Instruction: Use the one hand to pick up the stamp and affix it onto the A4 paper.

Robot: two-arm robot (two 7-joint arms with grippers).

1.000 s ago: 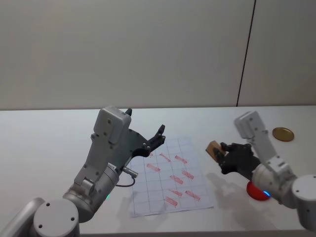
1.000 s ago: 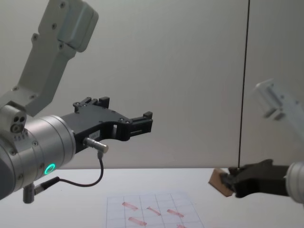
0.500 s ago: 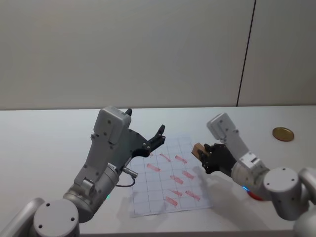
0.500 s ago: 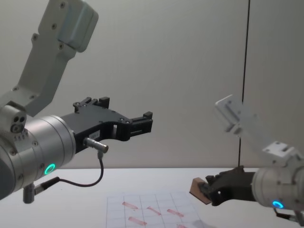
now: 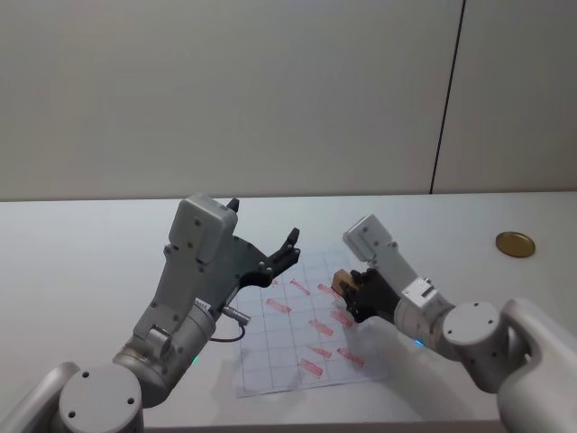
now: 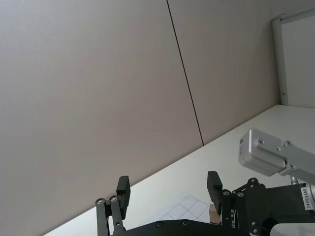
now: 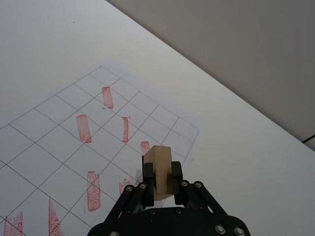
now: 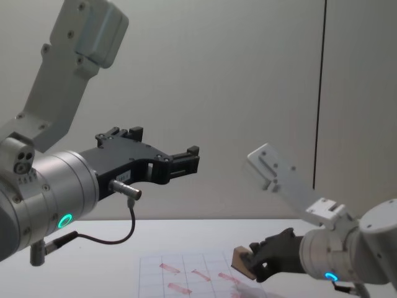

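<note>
So the right gripper (image 5: 347, 289) has swung in from off the right side of the sheet since a second ago, and now it's over the right part of the A4 paper (image 5: 270, 354), with the stamp (image 5: 342, 280) carried along.

Nearest the robot, the left gripper (image 6: 168, 187) is parked, held up in the air over the sheet's left edge, jaws spread wide with nothing between them.

The paper lies flat on the white table (image 5: 90, 253), with a faint grid and a bunch of reddish oblong marks across its squares.

The right gripper's fingers are closed snugly on both sides of the stamp, the little wooden block sticking out past the fingertips. In the chest view it's tilted and sits very low over the sheet. I honestly can't tell if its face is touching the paper or just above it.

Further back and well off to the right there's a round golden disc (image 5: 515, 244) on the table. Behind that is the plain wall (image 5: 270, 90).
</note>
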